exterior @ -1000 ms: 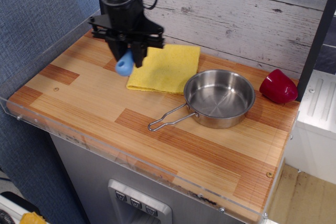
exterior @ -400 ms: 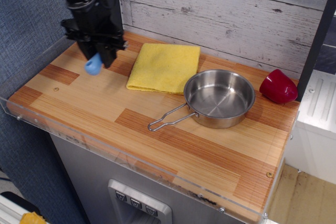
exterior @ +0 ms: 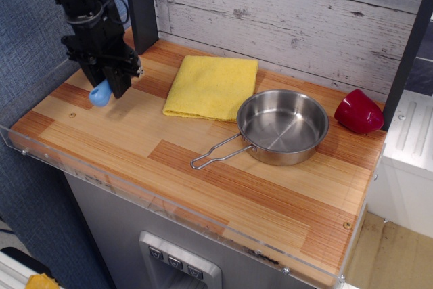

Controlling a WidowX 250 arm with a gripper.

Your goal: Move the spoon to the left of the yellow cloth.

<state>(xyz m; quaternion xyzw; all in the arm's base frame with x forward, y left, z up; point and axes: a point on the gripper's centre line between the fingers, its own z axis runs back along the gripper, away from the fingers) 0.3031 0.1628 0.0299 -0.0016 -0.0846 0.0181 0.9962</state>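
A: What is shown at the left end of the wooden tabletop?

B: The black gripper is shown pointing downward over the left part of the surface, near the clear acrylic guard that borders the table. The spoon is held in it: the light-blue handle is seen projecting from below the fingers, which are closed upon its upper part. The bowl of the spoon is hidden by the gripper body.

A: Where is the spoon placed relative to the yellow cloth?

B: The spoon is seen to the left of the cloth and well apart from it, with a strip of bare wood between the two. Whether the handle tip is touching the tabletop or is held just above it cannot be told from this view.

A: How is the cloth itself arranged?

B: It is laid flat and folded, roughly square, near the grey plank wall. Its right corner is just beside the rim of the steel pan.

A: What else is depicted?

B: The pan is shown upright to the right of the cloth, its wire handle directed toward the front left. A dark red cup-like object is seen on its side at the right rear of the table, near the pan but apart from it.
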